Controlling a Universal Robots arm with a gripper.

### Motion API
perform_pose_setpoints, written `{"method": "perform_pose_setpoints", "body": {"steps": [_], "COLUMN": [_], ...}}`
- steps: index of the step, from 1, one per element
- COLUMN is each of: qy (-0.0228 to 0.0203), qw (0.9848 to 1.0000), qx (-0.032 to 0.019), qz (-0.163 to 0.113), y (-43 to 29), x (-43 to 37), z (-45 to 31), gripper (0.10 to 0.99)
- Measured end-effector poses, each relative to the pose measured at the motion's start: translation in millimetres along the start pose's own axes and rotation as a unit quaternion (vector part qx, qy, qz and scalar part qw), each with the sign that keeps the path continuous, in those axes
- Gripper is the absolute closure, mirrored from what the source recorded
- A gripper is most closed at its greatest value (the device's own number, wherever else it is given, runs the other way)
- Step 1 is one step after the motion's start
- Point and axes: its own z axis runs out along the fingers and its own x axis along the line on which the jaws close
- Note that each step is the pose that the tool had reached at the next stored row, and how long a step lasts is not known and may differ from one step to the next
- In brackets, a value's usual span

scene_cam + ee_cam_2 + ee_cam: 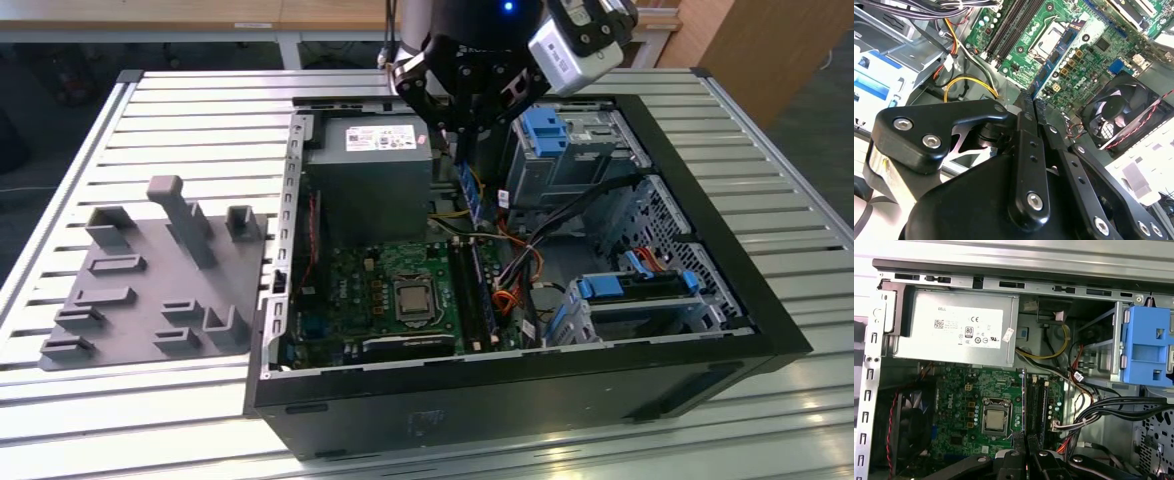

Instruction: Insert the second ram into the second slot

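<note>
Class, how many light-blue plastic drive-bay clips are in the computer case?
2. One clip beside the gripper, farther back; the other nearer the camera, on the exterior view's right. The arm may hide others.

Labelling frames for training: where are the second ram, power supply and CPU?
second ram (1055, 59), second wrist view, middle of blue strip.
power supply (956, 327), first wrist view, its labelled face.
CPU (995, 419), first wrist view, centre of metal lid.
</note>
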Motion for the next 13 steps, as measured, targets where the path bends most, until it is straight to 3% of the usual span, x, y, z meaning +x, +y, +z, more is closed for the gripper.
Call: {"method": "perform_pose_setpoints", "body": {"steps": [13], "qy": [-0.0004], "qw": [0.9999], "qx": [0.0001], "qz": [0.011], "y": [0.2], "x": [0.0], "z": [0.8], "gripper": [0.953]}}
